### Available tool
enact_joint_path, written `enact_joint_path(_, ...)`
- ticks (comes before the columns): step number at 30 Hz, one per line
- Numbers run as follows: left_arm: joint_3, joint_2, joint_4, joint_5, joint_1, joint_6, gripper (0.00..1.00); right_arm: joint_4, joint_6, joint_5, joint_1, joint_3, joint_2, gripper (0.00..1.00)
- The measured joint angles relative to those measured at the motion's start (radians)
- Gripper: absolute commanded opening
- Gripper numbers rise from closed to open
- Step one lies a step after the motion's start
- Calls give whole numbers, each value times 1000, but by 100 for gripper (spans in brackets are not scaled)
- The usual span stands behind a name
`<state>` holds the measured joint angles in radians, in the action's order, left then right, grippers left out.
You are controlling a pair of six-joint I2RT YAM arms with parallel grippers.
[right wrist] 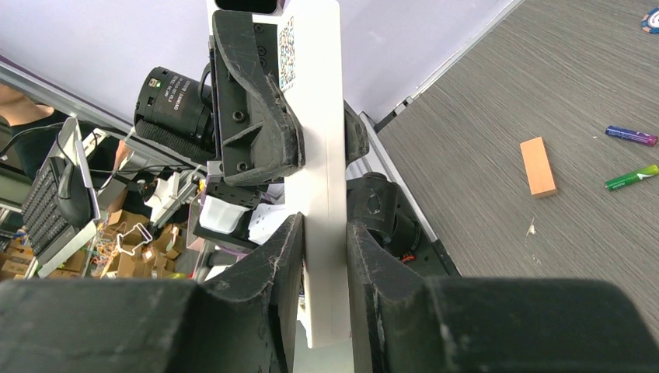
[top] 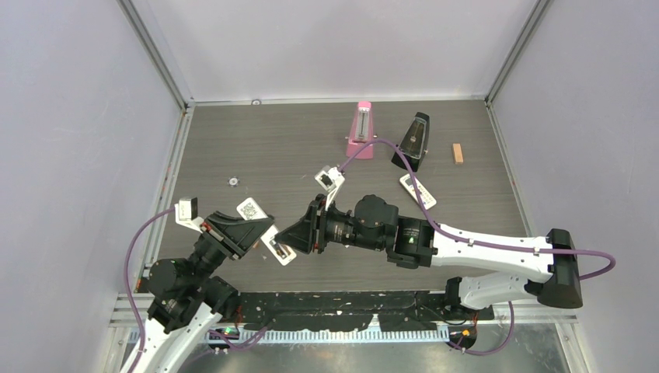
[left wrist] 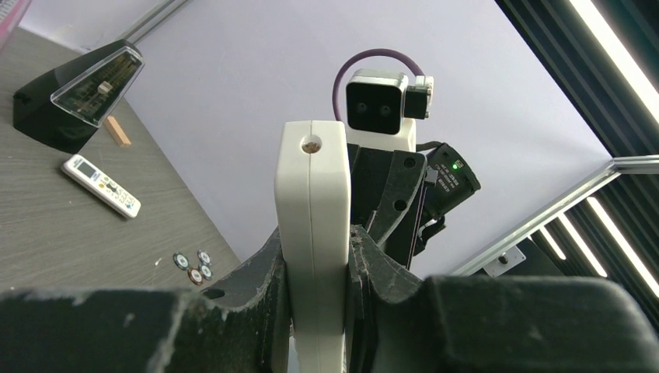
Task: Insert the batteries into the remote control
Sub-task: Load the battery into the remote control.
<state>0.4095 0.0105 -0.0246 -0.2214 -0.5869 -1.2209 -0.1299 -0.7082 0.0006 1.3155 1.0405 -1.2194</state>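
Left pincer (left wrist: 315,256) is clamped tight on the remote control (left wrist: 311,194). Its black fingers (left wrist: 260,272) press on both broad faces, and the slim white body stands edge-on between them with a small round hole at its free end. Right pincer (right wrist: 325,249) has closed from the opposite side onto the same remote. In its wrist view the fingertips (right wrist: 284,249) sit flush against either face with no gap showing, a little below the left arm's grip and the QR label on the casing. The remote is carried by both arms at once, lifted clear of the desk (top: 272,140) over its near-left part, slanted between the two pincer tips in the top view.

Two batteries lie loose on the desk. A bluish-purple battery (right wrist: 631,135) and a green battery (right wrist: 633,177) rest flat and apart from each other, just beside an orange block (right wrist: 538,165). The top view is too coarse to show them.

Farther out, a broader white remote (top: 417,190) lies flat right of centre. Behind it a black metronome (top: 412,140) and a pink metronome (top: 361,132) stand near the far edge. A few round chips (left wrist: 193,266) cluster on the wood in the left wrist view.
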Motion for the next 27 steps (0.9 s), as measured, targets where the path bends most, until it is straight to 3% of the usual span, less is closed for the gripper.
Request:
enact_joint_path(14,18,0,12,0,0,20,0,-2,40,-40,-4,15,-12,17)
enact_joint_path(27,22,0,35,-11,0,31,0,25,75,-67,-4,22,-16,23)
